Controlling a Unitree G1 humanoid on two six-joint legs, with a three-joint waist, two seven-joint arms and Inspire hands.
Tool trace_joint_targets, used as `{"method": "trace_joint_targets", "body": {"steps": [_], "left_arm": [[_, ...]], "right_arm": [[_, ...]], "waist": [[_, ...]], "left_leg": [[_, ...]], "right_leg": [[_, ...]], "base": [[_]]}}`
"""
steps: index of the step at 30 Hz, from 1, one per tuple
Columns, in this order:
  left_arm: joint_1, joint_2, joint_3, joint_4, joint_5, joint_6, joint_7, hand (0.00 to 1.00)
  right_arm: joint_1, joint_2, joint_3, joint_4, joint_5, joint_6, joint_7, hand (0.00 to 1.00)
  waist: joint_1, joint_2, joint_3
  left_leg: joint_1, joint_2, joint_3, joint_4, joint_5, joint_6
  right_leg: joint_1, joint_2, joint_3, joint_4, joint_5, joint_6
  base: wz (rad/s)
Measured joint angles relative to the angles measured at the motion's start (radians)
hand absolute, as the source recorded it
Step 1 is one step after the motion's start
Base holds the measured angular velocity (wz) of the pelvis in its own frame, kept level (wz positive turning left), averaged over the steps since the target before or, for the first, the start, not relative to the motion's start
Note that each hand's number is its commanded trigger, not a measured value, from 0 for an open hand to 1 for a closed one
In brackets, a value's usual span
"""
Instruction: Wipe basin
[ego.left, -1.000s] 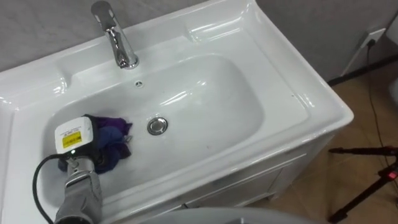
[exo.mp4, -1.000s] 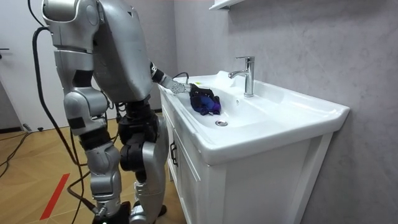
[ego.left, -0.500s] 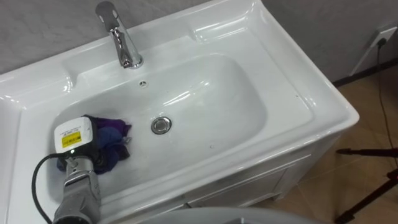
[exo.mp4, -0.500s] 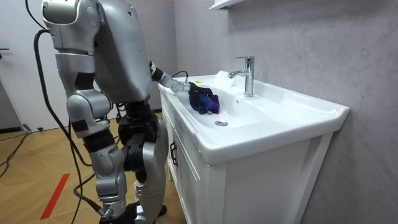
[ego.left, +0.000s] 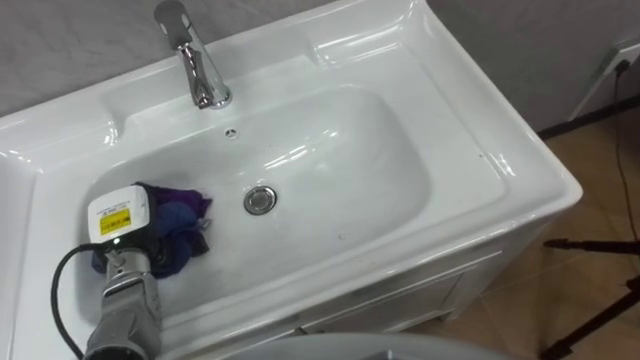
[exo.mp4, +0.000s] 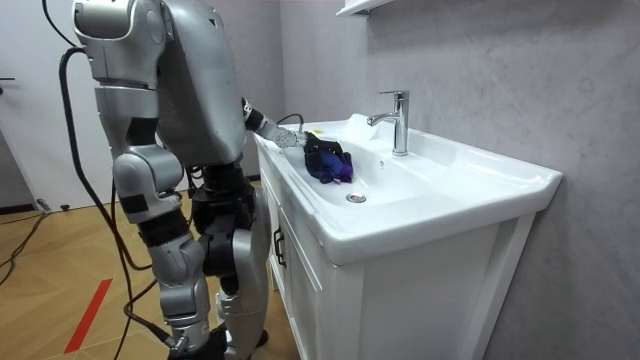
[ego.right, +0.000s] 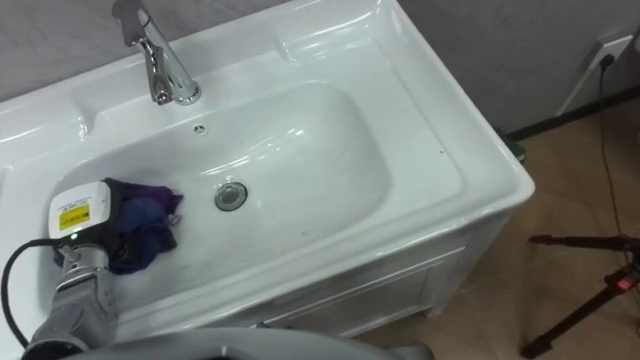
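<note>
White basin (ego.left: 500, 170) on a cabinet (exo.mp4: 300, 275) — chrome tap (ego.left: 197, 62) at back | drain (ego.left: 259, 200) mid-bowl | purple cloth (ego.left: 178, 238) at bowl's left end | left hand (ego.left: 120, 222) on cloth — grip cannot be told

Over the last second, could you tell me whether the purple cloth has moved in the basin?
No. The purple cloth under the left hand keeps the same gap left of the drain.

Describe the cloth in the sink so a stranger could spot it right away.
Start at the white basin below the chrome faucet. Left of the drain, under the robot's left hand, lies the cloth: crumpled and purple against white porcelain.
</note>
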Motion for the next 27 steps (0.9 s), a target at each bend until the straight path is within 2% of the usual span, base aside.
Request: {"method": "trace_joint_targets", "body": {"steps": [2, 4, 6, 9, 12, 14, 17, 18, 20, 21, 24, 25, 27], "left_arm": [[-0.001, 0.000, -0.003, 0.000, 0.000, 0.007, 0.003, 1.00], [-0.015, -0.004, -0.022, 0.003, -0.005, 0.042, 0.005, 1.00], [-0.029, -0.017, -0.025, 0.006, -0.008, 0.066, 0.006, 1.00], [-0.047, -0.022, -0.073, 0.007, -0.008, 0.099, 0.009, 1.00], [-0.066, -0.049, -0.091, 0.004, -0.017, 0.116, 0.010, 1.00], [-0.083, -0.060, -0.114, 0.001, -0.058, 0.123, 0.010, 1.00], [-0.118, -0.085, -0.169, -0.001, -0.124, 0.132, 0.004, 1.00], [-0.131, -0.098, -0.198, -0.002, -0.138, 0.146, 0.002, 1.00], [-0.150, -0.113, -0.238, -0.011, -0.149, 0.153, -0.017, 1.00], [-0.158, -0.121, -0.261, -0.036, -0.148, 0.163, -0.055, 1.00], [-0.185, -0.148, -0.332, -0.062, -0.174, 0.168, -0.096, 1.00], [-0.197, -0.151, -0.369, -0.076, -0.201, 0.168, -0.110, 1.00], [-0.224, -0.157, -0.410, -0.082, -0.224, 0.168, -0.129, 1.00]], "right_arm": [[-0.002, 0.000, 0.017, 0.000, 0.008, 0.000, 0.000, 0.00], [-0.005, 0.007, 0.049, 0.002, 0.038, 0.000, -0.001, 0.00], [-0.005, 0.015, 0.070, 0.024, 0.042, 0.003, 0.001, 0.00], [-0.002, 0.033, 0.115, 0.035, 0.042, 0.015, 0.002, 0.00], [-0.002, 0.058, 0.134, 0.037, 0.046, 0.021, 0.001, 0.00], [-0.002, 0.075, 0.145, 0.044, 0.052, 0.024, 0.001, 0.00], [0.000, 0.092, 0.206, 0.047, 0.083, 0.044, 0.002, 0.00], [-0.004, 0.095, 0.223, 0.046, 0.096, 0.050, 0.004, 0.00], [-0.008, 0.101, 0.230, 0.046, 0.105, 0.058, 0.006, 0.00], [-0.010, 0.107, 0.229, 0.047, 0.106, 0.060, 0.008, 0.00], [-0.023, 0.110, 0.233, 0.050, 0.133, 0.063, 0.015, 0.00], [-0.027, 0.109, 0.232, 0.060, 0.144, 0.064, 0.015, 0.00], [-0.033, 0.109, 0.232, 0.074, 0.151, 0.065, 0.016, 0.00]], "waist": [[-0.007, -0.007, 0.0032], [-0.017, -0.019, 0.0098], [-0.018, -0.030, 0.0132], [-0.030, -0.046, 0.0127], [-0.052, -0.062, 0.0148], [-0.068, -0.077, 0.0125], [-0.082, -0.094, 0.0142], [-0.095, -0.099, 0.0145], [-0.109, -0.101, 0.0143], [-0.131, -0.105, 0.0162], [-0.169, -0.105, 0.0164], [-0.193, -0.105, 0.0164], [-0.215, -0.105, 0.0167]], "left_leg": [[0.004, -0.001, 0.001, 0.001, 0.000, 0.000], [0.011, -0.003, -0.001, 0.002, 0.000, 0.000], [0.017, -0.005, -0.002, 0.002, 0.000, -0.001], [0.013, -0.007, -0.001, 0.003, 0.001, -0.001], [0.002, -0.011, 0.000, 0.003, 0.001, -0.001], [0.002, -0.013, 0.001, 0.003, 0.001, -0.001], [0.000, -0.019, 0.002, 0.003, 0.001, 0.000], [-0.001, -0.024, 0.003, 0.003, 0.002, 0.001], [-0.002, -0.029, 0.006, 0.003, 0.002, 0.001], [-0.004, -0.032, 0.005, 0.002, 0.003, 0.003], [-0.007, -0.040, 0.004, 0.002, 0.004, 0.004], [-0.009, -0.042, 0.004, 0.002, 0.003, 0.004], [-0.009, -0.044, 0.004, 0.002, 0.003, 0.005]], "right_leg": [[-0.001, -0.001, 0.002, 0.002, -0.004, 0.001], [0.002, -0.002, 0.003, 0.009, -0.012, 0.003], [0.005, -0.004, 0.003, 0.017, -0.017, 0.005], [0.001, -0.008, 0.002, 0.022, -0.021, 0.008], [-0.010, -0.011, 0.001, 0.022, -0.018, 0.012], [-0.008, -0.013, 0.001, 0.021, -0.017, 0.013], [-0.010, -0.019, 0.002, 0.019, -0.015, 0.018], [-0.010, -0.024, 0.000, 0.019, -0.016, 0.022], [-0.011, -0.029, 0.001, 0.016, -0.014, 0.026], [-0.011, -0.032, 0.000, 0.013, -0.013, 0.029], [-0.010, -0.039, 0.003, 0.003, -0.008, 0.036], [-0.009, -0.042, 0.003, 0.002, -0.007, 0.038], [-0.008, -0.043, 0.006, 0.004, -0.005, 0.040]], "base": [[0.02], [0.07], [0.06], [0.07], [0.02], [0.00], [0.01], [0.00], [0.00], [0.00], [-0.02], [0.00], [0.02]]}}
